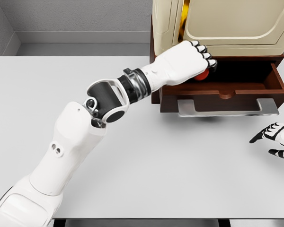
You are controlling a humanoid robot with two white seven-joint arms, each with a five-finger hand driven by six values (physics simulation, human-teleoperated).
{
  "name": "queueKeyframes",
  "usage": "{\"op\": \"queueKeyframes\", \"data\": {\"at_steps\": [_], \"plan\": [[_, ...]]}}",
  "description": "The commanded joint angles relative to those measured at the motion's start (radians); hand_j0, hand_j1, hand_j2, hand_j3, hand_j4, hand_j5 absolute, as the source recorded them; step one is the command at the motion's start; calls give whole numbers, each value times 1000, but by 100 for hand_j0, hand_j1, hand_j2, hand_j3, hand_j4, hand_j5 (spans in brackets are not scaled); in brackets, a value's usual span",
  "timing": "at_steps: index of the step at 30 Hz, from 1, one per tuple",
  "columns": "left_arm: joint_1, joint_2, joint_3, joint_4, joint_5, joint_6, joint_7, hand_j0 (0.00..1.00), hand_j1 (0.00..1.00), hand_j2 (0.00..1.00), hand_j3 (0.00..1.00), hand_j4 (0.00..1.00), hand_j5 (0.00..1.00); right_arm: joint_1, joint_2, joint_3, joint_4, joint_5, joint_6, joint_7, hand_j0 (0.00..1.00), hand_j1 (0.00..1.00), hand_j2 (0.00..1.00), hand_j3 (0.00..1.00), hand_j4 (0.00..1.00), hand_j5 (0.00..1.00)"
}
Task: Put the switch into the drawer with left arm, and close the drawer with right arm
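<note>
My left hand (202, 60) reaches over the open brown drawer (236, 89) of a wooden cabinet at the upper right. Its fingers curl around a small object with a red part, the switch (202, 74), which peeks out under the palm just above the drawer's inside. Most of the switch is hidden by the hand. The drawer is pulled out toward me and has a grey metal handle (227, 109) along its front. My right hand (273, 139) rests at the right edge on the table, fingers spread, holding nothing.
A cream-coloured appliance (227, 21) sits on top of the cabinet. The white table (146, 156) stretches across the view, with a grey wall and floor behind it.
</note>
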Motion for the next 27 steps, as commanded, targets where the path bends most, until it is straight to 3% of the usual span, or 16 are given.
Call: {"op": "queueKeyframes", "data": {"at_steps": [1,5,15,17,19,21,23,25,26,27], "plan": [[2,0,-1,-1,1,-1,1,85,85,85,85,85,85,0,-2,0,-2,-7,1,0,67,67,67,67,67,67],[0,0,-1,-1,1,-1,1,90,90,90,90,90,90,0,-2,0,-3,-8,1,0,67,67,67,67,67,67],[0,0,-1,-16,-9,-1,1,90,90,90,90,90,90,0,-2,0,-5,-10,1,0,67,67,67,67,67,67],[2,0,4,-76,9,-4,2,99,99,99,99,99,99,0,-2,0,-9,-11,1,0,67,67,67,67,67,67],[9,0,8,-174,86,-6,2,100,100,100,100,100,100,0,0,0,-11,-11,1,0,67,67,67,67,67,67],[11,67,26,-177,207,-112,4,100,100,100,100,100,100,0,0,-2,-11,-13,1,0,67,67,67,67,67,67],[12,144,125,-177,339,-266,4,100,100,100,100,100,100,-2,1,-2,-11,-13,1,0,67,67,67,67,67,67],[18,281,183,-177,533,-266,4,100,100,100,100,100,100,-2,3,-2,-11,-14,1,-2,67,67,67,67,67,67],[44,416,226,-177,688,-266,4,100,100,100,100,100,100,-6,6,-2,-9,-14,1,-2,67,67,67,67,67,67],[80,489,290,-177,776,-266,4,100,100,100,100,100,100,-14,8,-2,-9,-14,1,-2,67,67,67,67,67,67]]}}
